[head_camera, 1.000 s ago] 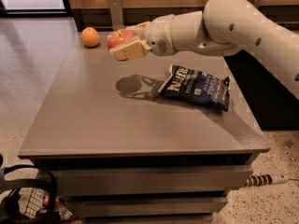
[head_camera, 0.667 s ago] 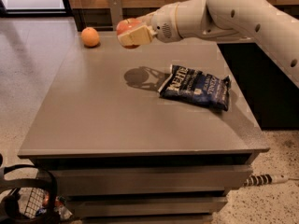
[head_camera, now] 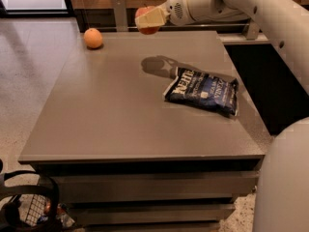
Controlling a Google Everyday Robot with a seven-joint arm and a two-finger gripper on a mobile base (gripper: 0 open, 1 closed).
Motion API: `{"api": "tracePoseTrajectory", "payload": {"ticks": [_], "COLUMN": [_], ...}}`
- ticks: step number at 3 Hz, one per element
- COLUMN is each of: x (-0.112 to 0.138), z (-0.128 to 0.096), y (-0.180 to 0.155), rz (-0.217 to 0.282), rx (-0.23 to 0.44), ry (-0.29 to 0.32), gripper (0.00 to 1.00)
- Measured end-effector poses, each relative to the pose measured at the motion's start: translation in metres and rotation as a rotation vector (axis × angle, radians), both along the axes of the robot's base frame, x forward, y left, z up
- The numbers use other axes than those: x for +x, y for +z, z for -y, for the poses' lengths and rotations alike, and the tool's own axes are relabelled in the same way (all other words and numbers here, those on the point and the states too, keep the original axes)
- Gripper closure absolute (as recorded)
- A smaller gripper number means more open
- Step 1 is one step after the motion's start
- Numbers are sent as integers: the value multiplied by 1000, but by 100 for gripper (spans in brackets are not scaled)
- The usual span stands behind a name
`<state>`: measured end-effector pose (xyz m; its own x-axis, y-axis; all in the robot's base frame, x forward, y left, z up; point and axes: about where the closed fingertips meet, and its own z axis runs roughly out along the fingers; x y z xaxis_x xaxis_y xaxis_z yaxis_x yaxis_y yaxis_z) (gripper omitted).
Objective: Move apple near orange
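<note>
The orange [head_camera: 93,37] sits at the far left corner of the grey table [head_camera: 111,110]. My gripper [head_camera: 148,20] is shut on the apple [head_camera: 148,30], reddish, mostly hidden behind the pale fingers [head_camera: 153,17]. It is held well above the table near the far edge, to the right of the orange and apart from it. The white arm comes in from the upper right.
A dark blue chip bag [head_camera: 203,90] lies on the table's right side. A metal post [head_camera: 119,12] stands behind the far edge. A black wire basket [head_camera: 24,209] sits on the floor at lower left.
The gripper with the apple has risen higher and shifted toward the far edge of the table. Its shadow on the table has moved with it.
</note>
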<state>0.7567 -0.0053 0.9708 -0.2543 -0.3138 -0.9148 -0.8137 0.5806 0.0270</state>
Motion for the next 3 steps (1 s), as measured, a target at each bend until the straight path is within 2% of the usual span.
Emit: {"api": "tracePoseTrajectory", "payload": {"ticks": [1,2,3], "x": [0,16,44], "z": [0,-10,-21], "y": [0,-14,-39], "rz": [0,-8,-21], "rx": [0,0,10], "ry": [0,10,13], "gripper": [100,100,100]}}
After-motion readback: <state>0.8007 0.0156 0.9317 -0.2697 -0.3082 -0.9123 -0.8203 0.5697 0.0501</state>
